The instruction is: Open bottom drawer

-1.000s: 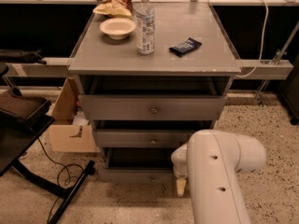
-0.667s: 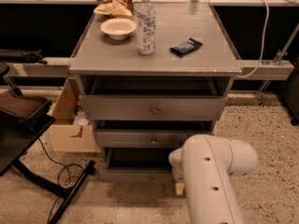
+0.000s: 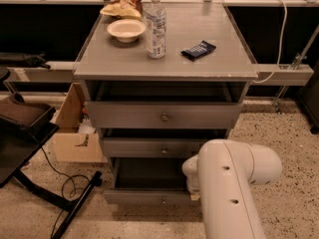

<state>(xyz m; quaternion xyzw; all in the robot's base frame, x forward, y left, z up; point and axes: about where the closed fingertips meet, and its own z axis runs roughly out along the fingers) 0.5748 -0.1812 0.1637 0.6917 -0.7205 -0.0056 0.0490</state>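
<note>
Since the bottom drawer (image 3: 144,197), at 6 o'clock below the counter (image 3: 209,66), already stands partly out, this looks mid-pull. Tool (image 3: 193,192) is at its 3 o'clock end, behind the arm (image 3: 229,183); grip state I cannot tell. Next: straight pull toward 6 o'clock.

The bottom drawer (image 3: 144,197) stands pulled out, its dark inside showing behind the grey front and small knob (image 3: 163,201). The white arm (image 3: 232,183) fills the 5 o'clock corner. The gripper (image 3: 192,187), mostly hidden by it, sits at the drawer's 3 o'clock end. On the counter (image 3: 164,66), a bowl (image 3: 126,30) lies at 9 o'clock of the bottle (image 3: 156,26), a dark packet (image 3: 198,50) at 4 o'clock
</note>
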